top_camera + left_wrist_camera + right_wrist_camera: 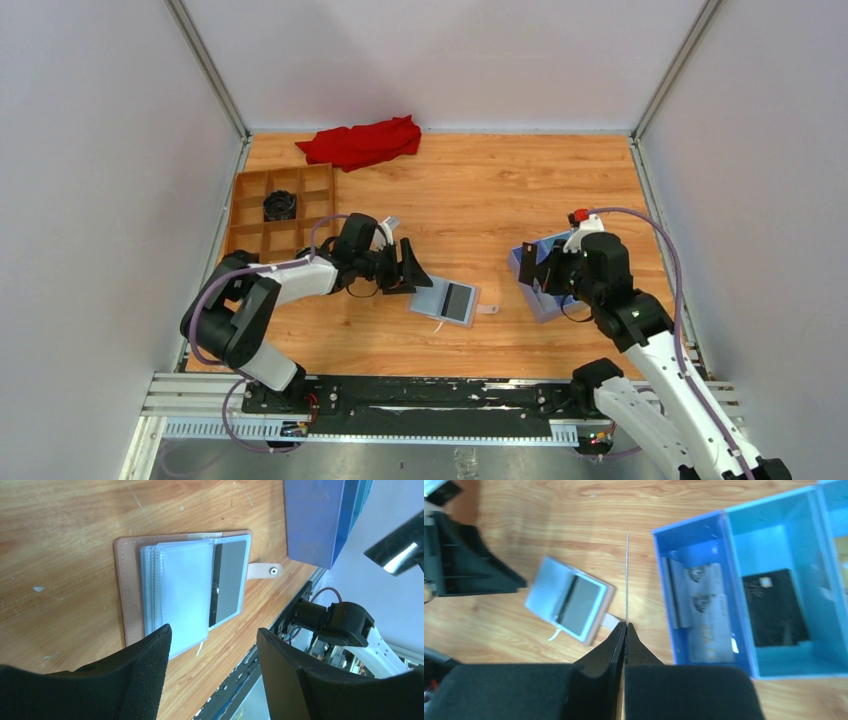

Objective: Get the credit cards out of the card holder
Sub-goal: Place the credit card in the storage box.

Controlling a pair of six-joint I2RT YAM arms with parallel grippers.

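1. The right gripper (626,626) is closed tight on a thin black credit card (627,570). The card is seen edge-on as a fine line standing up from the fingertips, over bare table (639,510) between the card holder (569,600) and the open blue box (769,540).
2. The box already holds pale grey cards (701,615) in one compartment and a black card (774,607) in the next. The step in hand therefore looks like carrying a pulled card to the box.
3. The left gripper (215,635) is open and empty. Its fingers (150,650) hang just above the near edge of the holder.
4. The holder lies open and flat on the wood, tan cover down, clear sleeves fanned to one side, snap tab (265,570) pointing toward the box.
5. A dark panel (231,577) shows in one sleeve, probably another card.
6. Next, the right arm likely needs to cross the box wall and release. The left arm would then press the holder down so that the dark card slides out without dragging the holder.
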